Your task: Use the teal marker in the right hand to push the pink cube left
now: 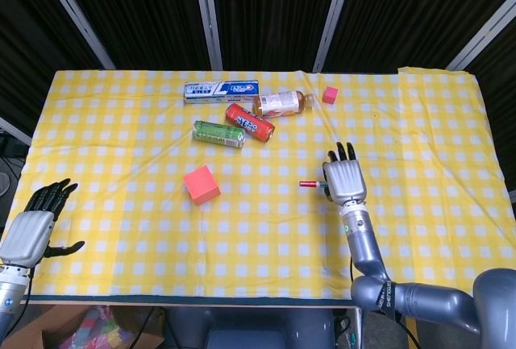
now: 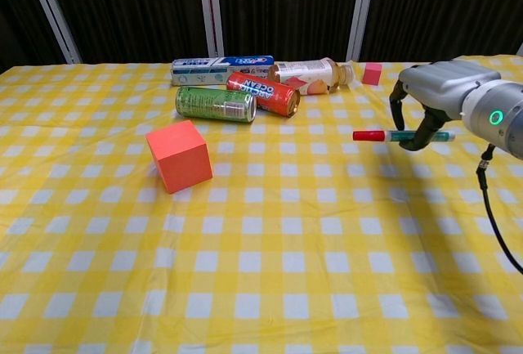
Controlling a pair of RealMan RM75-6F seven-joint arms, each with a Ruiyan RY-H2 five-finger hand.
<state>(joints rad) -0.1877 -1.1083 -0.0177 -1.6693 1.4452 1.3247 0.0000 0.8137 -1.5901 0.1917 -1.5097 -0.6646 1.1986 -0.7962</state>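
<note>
The right hand [image 2: 425,113] has its fingers curled around the teal marker [image 2: 404,135], which lies level and crosswise with its red cap [image 1: 308,183] pointing toward the robot's left. Hand and marker are held above the table [image 1: 419,123]; the chest view shows the cloth beneath them. The pink cube [image 1: 201,184] sits on the table well to the left of this hand, at about the same depth, with open cloth between cap and cube. Nothing touches the cube.

Judged from this layout, the step in hand is not the push itself: the marker is gripped and aimed the right way, but it is far from contact. Whether the cube already sits where it is wanted cannot be told from these views.

If another push is wanted, the next move calls for carrying the hand left along the line of the marker, lowering it so the cap meets the cube's right face near its middle. The cube sits turned a little against the checks, so an off-centre touch would likely spin it rather than slide it. The cans [image 1: 218,133] and bottle [image 1: 282,103] lie farther back than this line and should not be in the way.

The left hand [image 1: 31,228] holds nothing, fingers apart, at the near left edge of the table, far left of the right hand.
</note>
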